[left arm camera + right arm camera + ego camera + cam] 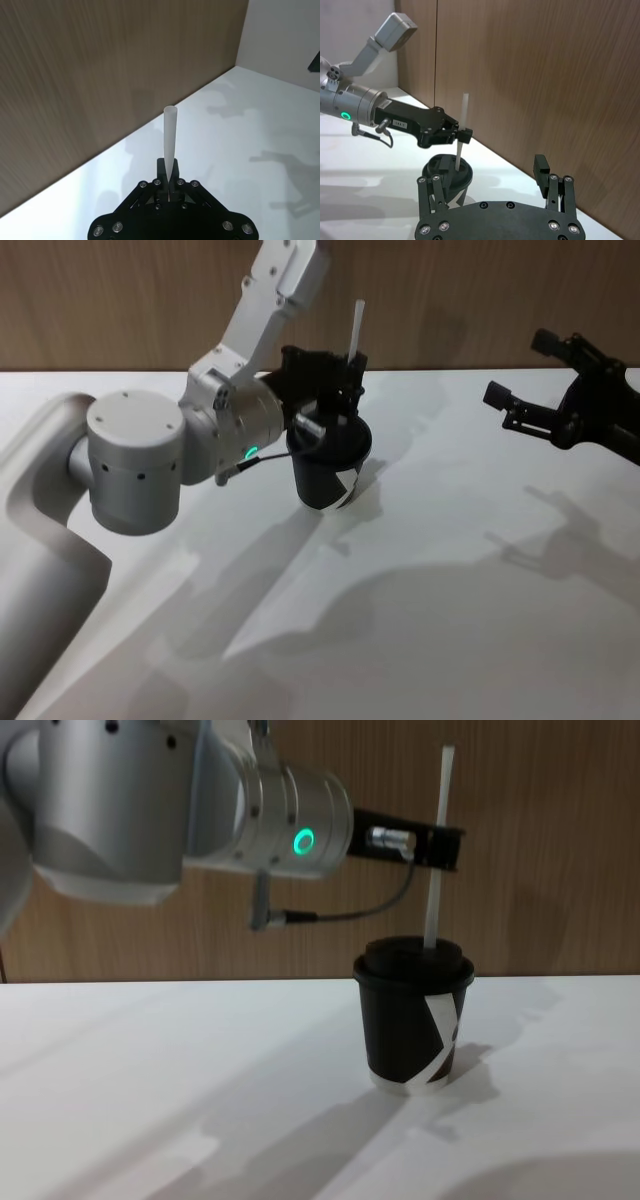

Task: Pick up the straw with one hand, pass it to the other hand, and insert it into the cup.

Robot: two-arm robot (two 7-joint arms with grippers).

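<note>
While pinched in the left gripper [350, 375], straw [436, 850] upright, tip seemingly in cup [412, 1020] lid.

One straw [437, 850], one cup [412, 1018], two pincers

A robot test bench or lab setup is suggested. A plain white table [450, 640] is backed directly by a wood-grain panel wall [450, 300], and a bare white wall [285, 35] is met at the panel's corner. No household furnishings are seen around the table.
</note>
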